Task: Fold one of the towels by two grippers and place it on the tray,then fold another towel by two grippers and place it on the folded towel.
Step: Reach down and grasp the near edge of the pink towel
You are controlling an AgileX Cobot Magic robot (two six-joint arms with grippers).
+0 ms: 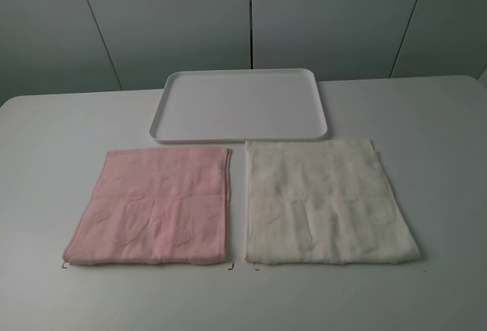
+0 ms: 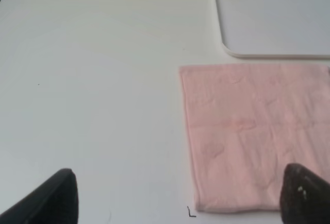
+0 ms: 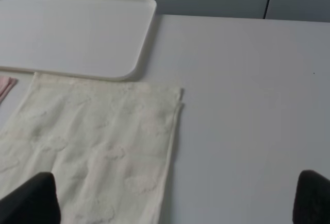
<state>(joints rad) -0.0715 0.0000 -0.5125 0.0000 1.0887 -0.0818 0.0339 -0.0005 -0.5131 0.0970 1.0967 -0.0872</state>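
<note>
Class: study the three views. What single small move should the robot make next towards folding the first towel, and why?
Probably bring the left gripper and right gripper, both open, down to the near corners of the pale pink terry-cloth towel: it lies flat and unfolded, the flat white plastic tray holds nothing, and neither grips anything.

The pink towel [image 1: 152, 205] lies flat and unfolded at lower left of the high view. The cream-white towel [image 1: 327, 202], slightly larger, lies flat just beside it at lower right, with a narrow gap between the 2. The white tray [image 1: 240, 106] sits at upper centre, its near rim close to both towels. The left gripper [image 2: 178, 183] and the right gripper [image 3: 176, 193] are spread wide, holding nothing.
</note>
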